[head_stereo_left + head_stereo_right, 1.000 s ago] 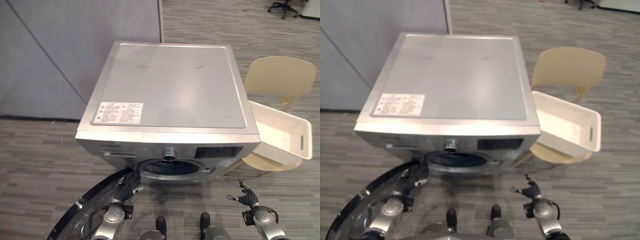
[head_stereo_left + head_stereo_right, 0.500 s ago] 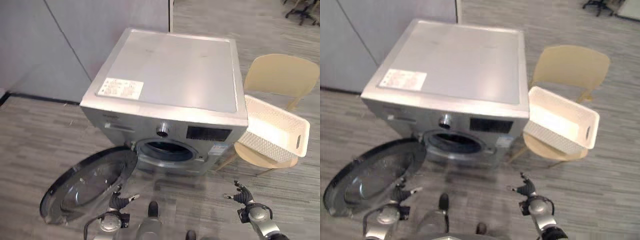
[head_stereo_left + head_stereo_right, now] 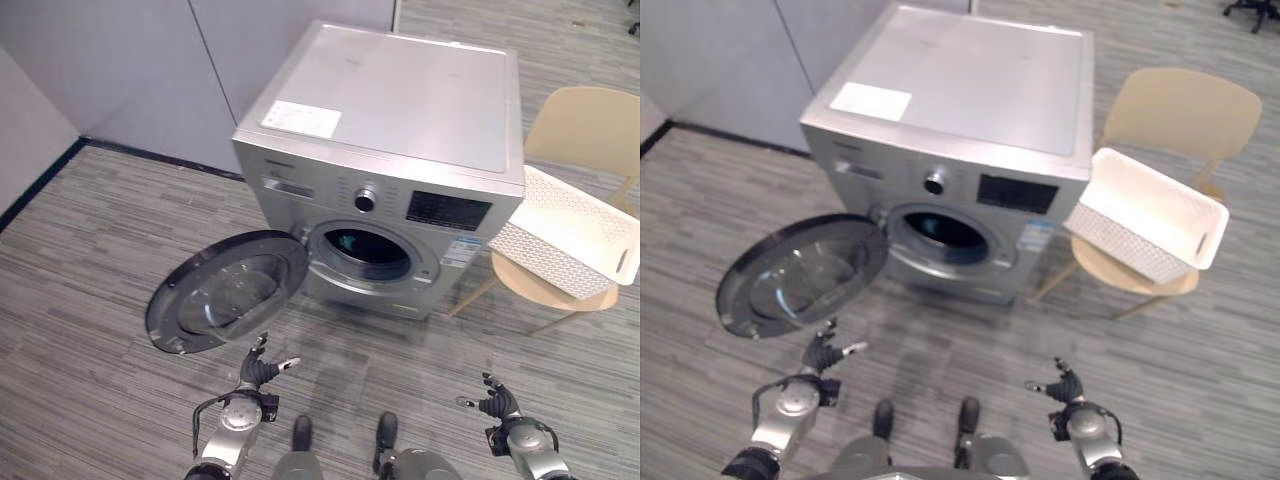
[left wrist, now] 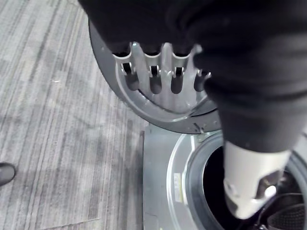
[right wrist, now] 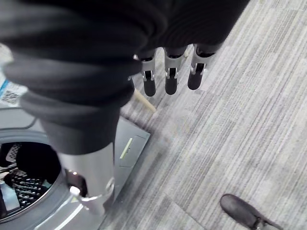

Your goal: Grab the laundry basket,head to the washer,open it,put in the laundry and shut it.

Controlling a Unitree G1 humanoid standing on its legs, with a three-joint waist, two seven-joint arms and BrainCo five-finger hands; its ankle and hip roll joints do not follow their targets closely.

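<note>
With the washer (image 3: 400, 170) door (image 3: 228, 292) open and both my left hand (image 3: 262, 369) and right hand (image 3: 495, 404) empty, fingers apart, I judge shutting it is next: reach for the washer door.

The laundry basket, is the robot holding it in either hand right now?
No, the laundry basket sits on the chair beside the washer, while the left hand and right hand hang open and hold nothing.

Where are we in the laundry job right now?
Done: the washer door is swung wide open. In hand: nothing; the left hand and right hand are both open and empty. Left: the white laundry basket sits on the beige chair beside the washer; shutting the door remains.
</note>
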